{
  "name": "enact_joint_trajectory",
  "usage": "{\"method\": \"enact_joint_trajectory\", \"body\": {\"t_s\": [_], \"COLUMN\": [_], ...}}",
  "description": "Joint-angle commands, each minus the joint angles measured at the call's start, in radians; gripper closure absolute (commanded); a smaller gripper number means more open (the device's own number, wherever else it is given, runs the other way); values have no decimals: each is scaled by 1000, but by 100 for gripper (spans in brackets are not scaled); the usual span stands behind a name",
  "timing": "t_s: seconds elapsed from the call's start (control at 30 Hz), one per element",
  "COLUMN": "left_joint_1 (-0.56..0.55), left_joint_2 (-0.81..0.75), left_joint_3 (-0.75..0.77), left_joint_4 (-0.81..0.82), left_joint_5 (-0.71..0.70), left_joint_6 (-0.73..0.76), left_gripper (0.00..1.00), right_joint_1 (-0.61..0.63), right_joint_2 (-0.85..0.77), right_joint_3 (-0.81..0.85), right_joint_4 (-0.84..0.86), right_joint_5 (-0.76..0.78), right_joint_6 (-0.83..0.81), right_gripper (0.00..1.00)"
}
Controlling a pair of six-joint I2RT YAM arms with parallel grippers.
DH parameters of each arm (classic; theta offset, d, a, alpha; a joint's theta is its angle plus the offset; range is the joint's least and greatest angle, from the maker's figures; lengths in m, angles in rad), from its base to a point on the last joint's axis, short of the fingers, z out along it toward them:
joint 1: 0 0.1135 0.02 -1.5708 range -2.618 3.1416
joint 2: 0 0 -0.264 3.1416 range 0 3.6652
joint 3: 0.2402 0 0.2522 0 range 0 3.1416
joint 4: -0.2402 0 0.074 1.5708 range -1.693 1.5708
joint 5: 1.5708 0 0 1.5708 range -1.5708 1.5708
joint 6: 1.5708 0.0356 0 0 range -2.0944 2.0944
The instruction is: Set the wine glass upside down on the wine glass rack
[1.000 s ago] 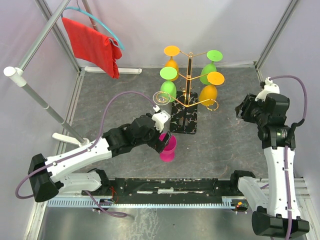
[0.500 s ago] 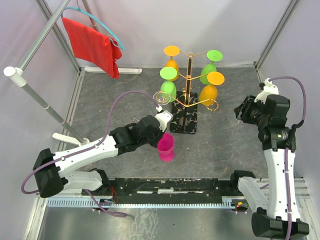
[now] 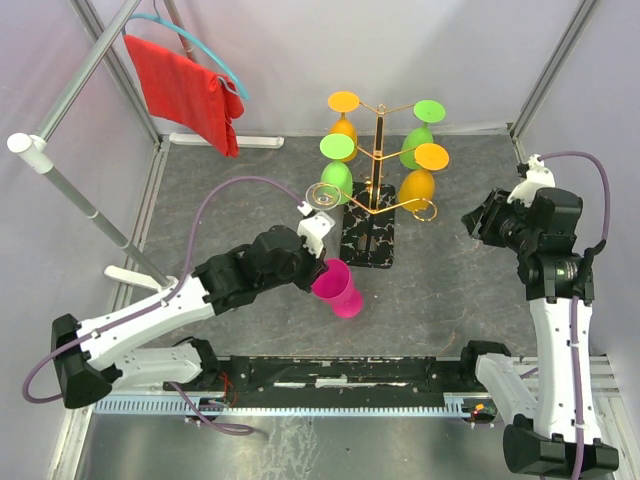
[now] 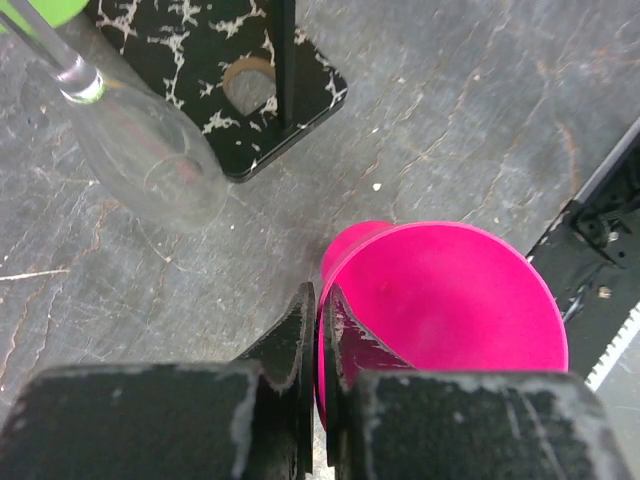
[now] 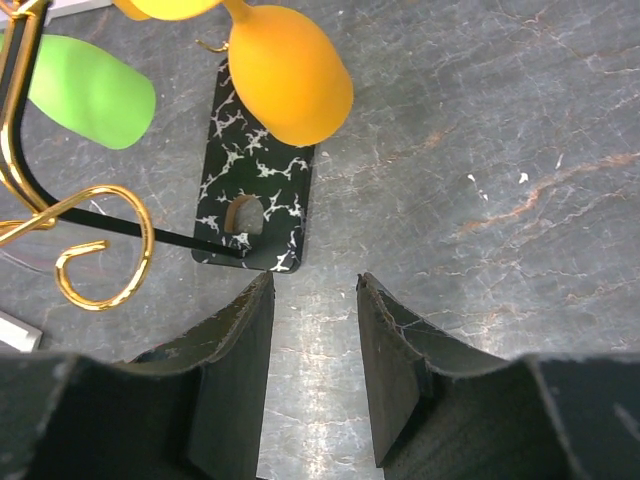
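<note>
The pink wine glass point(image 3: 338, 289) is tilted in front of the rack, and my left gripper point(image 3: 322, 268) is shut on its rim. In the left wrist view one finger is inside the pink wine glass point(image 4: 450, 310) and one outside, with the left gripper point(image 4: 318, 300) pinching the wall. The gold wine glass rack point(image 3: 378, 150) stands on a black marble base point(image 3: 368, 240) and holds orange, green and clear glasses upside down. To the right of the rack my right gripper point(image 3: 482, 222) is open and empty, and its wrist view shows the right gripper point(image 5: 315, 285) over bare table.
A clear glass point(image 4: 150, 165) hangs close to the rack base point(image 4: 200, 60), left of the pink glass. An orange glass point(image 5: 290, 75), a green glass point(image 5: 90, 90) and a gold curl point(image 5: 100, 265) hang near my right gripper. At the back left, a red cloth point(image 3: 185, 90) hangs on a pole.
My left gripper has closed on the pink glass's rim and tilted the glass. The right arm has edged slightly left.
</note>
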Motion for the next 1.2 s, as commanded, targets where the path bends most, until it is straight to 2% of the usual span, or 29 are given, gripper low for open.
{"method": "enact_joint_trajectory", "body": {"t_s": [0.0,0.17,0.37,0.6,0.87,1.17], "left_joint_1": [-7,-7,-7,-7,-7,-8], "left_joint_2": [-58,-155,-180,-112,-19,63], "left_joint_3": [55,88,199,252,290,331], "left_joint_4": [45,136,207,358,497,649], "left_joint_5": [67,150,125,58,22,10], "left_joint_6": [-41,-66,-46,10,33,50], "left_gripper": [97,97,97,97,97,97], "right_joint_1": [3,2,2,3,5,13], "right_joint_2": [1,13,-4,-6,-3,27], "right_joint_3": [62,162,265,274,217,204], "right_joint_4": [26,-21,-14,24,168,173], "right_joint_5": [-79,-192,-255,-320,-409,-422], "right_joint_6": [24,42,85,144,231,218], "right_gripper": [54,54,53,53,53,53]}}
